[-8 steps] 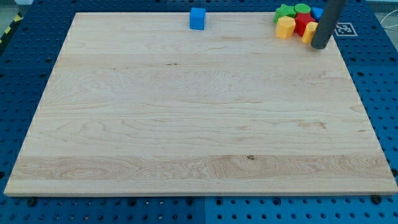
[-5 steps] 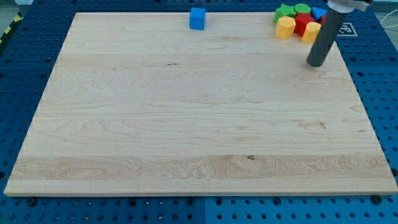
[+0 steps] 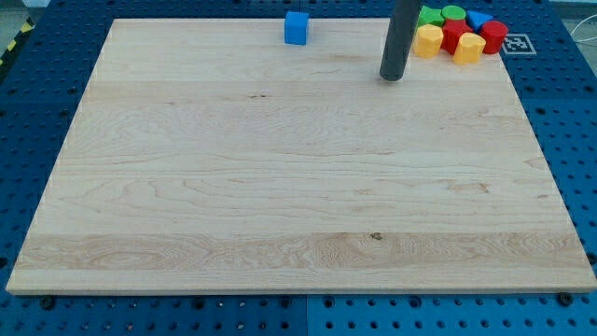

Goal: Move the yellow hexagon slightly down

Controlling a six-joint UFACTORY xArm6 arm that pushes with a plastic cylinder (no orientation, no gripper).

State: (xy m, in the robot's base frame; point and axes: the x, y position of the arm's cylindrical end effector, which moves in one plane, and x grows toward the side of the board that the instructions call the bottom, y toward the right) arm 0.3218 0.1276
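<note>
A cluster of blocks sits at the board's top right corner. In it, a yellow block that looks like the hexagon (image 3: 468, 48) lies at the lower left, and a second, rounder yellow block (image 3: 428, 40) at the lower right. Between and around them are a red block (image 3: 454, 35), another red block (image 3: 493, 35), a green star-like block (image 3: 430, 16), a green round block (image 3: 453, 12) and a blue triangular block (image 3: 478, 19). My tip (image 3: 393, 77) rests on the board left of and slightly below the cluster, touching no block.
A blue cube (image 3: 296, 28) stands alone at the top edge, left of my tip. The wooden board (image 3: 280, 187) lies on a blue perforated table. A white printed marker (image 3: 516, 43) sits just off the board's top right corner.
My tip left the cluster's right side, dipped toward the view's bottom, then swung left to the cluster's left side. The blocks have not visibly moved.
</note>
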